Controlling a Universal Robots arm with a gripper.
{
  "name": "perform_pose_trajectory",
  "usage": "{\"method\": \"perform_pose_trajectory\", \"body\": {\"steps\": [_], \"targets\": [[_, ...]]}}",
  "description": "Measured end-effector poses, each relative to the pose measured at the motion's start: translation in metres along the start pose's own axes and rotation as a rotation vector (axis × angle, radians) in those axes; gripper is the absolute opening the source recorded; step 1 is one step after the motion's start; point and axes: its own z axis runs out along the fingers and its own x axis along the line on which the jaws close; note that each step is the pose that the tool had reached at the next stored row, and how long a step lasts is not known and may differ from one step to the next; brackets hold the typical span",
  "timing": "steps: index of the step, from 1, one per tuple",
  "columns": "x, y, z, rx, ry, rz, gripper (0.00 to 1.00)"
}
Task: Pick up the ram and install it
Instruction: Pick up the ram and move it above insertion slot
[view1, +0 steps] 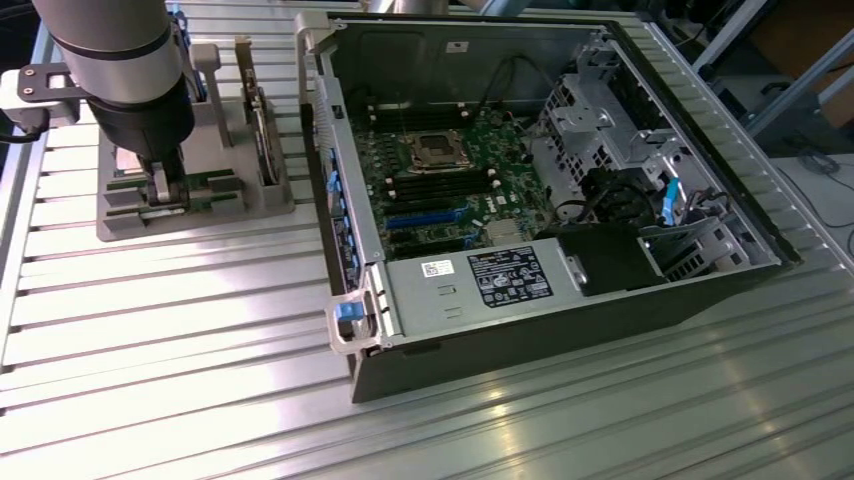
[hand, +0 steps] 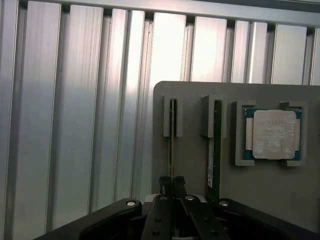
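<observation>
Gripper (hand: 172, 181) pinches shut on the ram (hand: 172, 137) standing in its holder (hand: 195, 167) (light, stiff, probably fragile; best held by its edges).

Upper left of the exterior view: the arm (view1: 114, 60) runs off the top edge and covers much of the gray holder (view1: 264, 200). At the wrist, the ram (hand: 172, 142) is lost between the jaws, near end hidden. The power-supply label (view1: 507, 275) is too small to read.
</observation>
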Motion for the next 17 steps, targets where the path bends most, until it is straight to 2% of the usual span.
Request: {"method": "perform_pose_trajectory", "body": {"steps": [17], "targets": [[0.000,0.0006,-0.0133,0.0000,0.0001,0.000,0.12]]}}
